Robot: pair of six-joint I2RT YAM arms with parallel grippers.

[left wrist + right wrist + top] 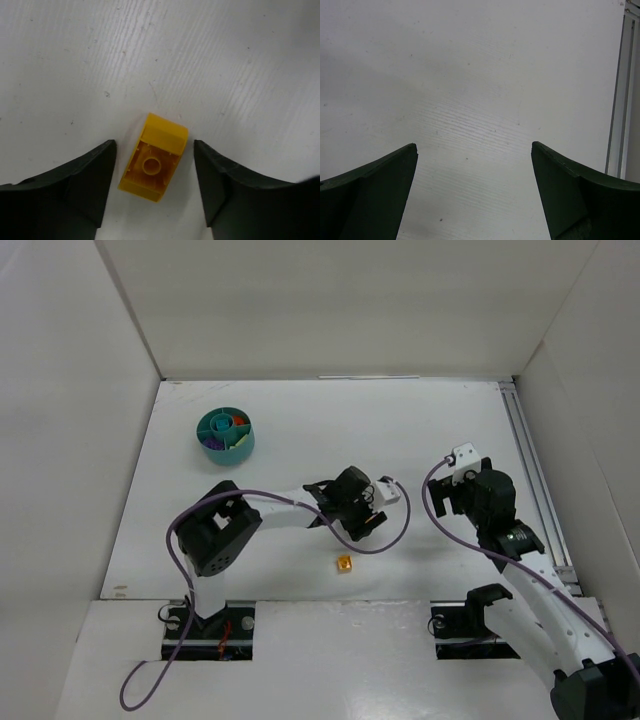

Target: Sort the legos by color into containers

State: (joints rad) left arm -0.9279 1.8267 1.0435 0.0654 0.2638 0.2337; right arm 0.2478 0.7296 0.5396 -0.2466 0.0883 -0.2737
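A small yellow brick (153, 157) lies hollow side up on the white table, and another shows in the top view (344, 564) near the front edge. My left gripper (154, 143) is open, with a finger on each side of the brick and neither touching it. In the top view my left gripper (343, 525) sits just behind the other brick. The round teal divided bowl (243, 447) stands at the back left, with purple, orange and lime bits inside. My right gripper (474, 145) is open and empty over bare table, at the right in the top view (447, 502).
A metal rail (530, 470) runs along the table's right edge, and also shows in the right wrist view (619, 100). White walls enclose the table on three sides. The left arm's purple cable (200, 510) loops over its base.
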